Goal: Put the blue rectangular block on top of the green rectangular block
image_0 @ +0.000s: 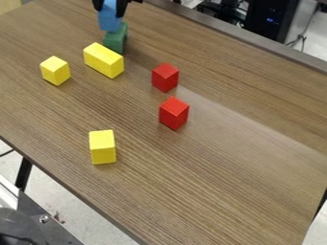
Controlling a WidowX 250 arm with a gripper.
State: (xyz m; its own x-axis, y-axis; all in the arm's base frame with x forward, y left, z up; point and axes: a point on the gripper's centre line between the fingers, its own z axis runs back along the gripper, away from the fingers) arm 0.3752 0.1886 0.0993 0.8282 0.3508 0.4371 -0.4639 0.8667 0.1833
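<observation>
Blue block (103, 149), gripper (110, 7) above green block (115, 40).

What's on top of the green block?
The blue block, held in the gripper, overlaps the green block, hiding part of its top; whether they touch is unclear.

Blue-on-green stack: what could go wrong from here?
Blue block looks offset to the image's left over the green block; if the hand lets go like this, it might tip or slide off. The long yellow block sits right by the green one, so a falling block could knock it.
</observation>
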